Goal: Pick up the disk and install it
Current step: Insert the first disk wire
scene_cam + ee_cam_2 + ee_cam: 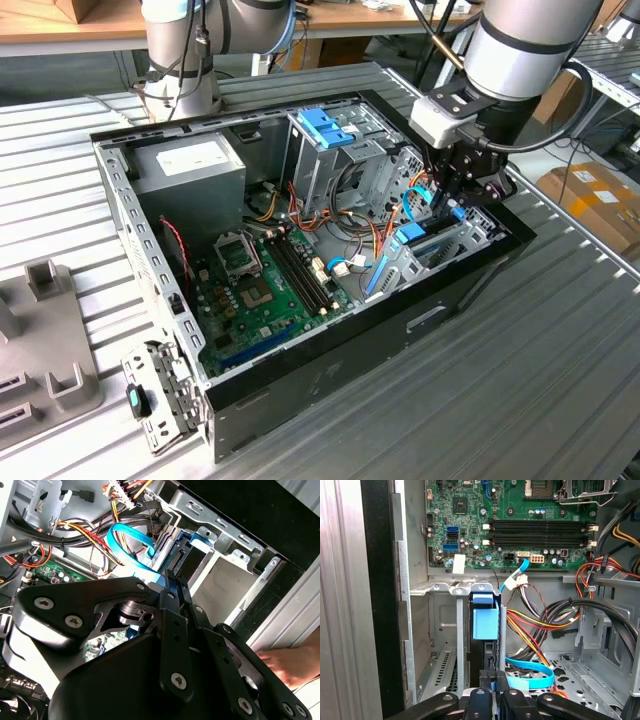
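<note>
The disk [485, 622] stands on edge in a slot of the metal drive bay [437, 587] at the case's front corner, its light-blue carrier facing up. In the exterior view the disk [410, 235] sits low in the bay at the exterior view's right side of the open case. My gripper [455, 200] hangs just above it. In both wrist views the black fingers [483, 692] are drawn close together at the disk's near end, with the end of a light-blue cable between them. The gripper [175, 580] reaches toward the disk [196, 545] in the bay.
The green motherboard [260, 290] lies on the case floor, with the grey power-supply box [195, 165] behind it and an upright cage with a blue bracket [325, 125]. Loose coloured cables [540, 625] run beside the bay. A person's hand [290, 662] rests outside the case wall.
</note>
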`<state>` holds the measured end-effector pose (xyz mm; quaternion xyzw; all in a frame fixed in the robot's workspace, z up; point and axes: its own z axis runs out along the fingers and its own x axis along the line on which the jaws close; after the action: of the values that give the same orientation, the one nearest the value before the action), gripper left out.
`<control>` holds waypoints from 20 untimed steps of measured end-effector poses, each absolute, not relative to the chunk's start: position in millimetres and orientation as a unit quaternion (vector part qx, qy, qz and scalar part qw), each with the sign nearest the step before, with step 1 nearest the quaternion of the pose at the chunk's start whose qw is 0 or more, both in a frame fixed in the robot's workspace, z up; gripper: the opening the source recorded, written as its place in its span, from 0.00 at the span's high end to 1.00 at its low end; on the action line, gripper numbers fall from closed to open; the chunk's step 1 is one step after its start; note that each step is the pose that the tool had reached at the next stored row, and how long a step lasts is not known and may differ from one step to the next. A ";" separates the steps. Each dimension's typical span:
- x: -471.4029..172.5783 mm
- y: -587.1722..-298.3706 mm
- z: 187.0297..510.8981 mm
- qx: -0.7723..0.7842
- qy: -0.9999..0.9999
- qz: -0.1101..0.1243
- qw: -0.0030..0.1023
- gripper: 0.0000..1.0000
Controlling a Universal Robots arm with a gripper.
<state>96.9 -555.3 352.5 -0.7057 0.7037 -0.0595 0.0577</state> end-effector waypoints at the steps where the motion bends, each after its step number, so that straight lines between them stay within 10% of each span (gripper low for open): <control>1: 96.9 -555.3 352.5 -0.706 0.704 -0.060 0.058 0.84; 20: 89.4 -555.3 349.6 -0.725 0.683 -0.061 0.065 0.84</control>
<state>89.4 -555.3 349.6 -0.7254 0.6825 -0.0613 0.0652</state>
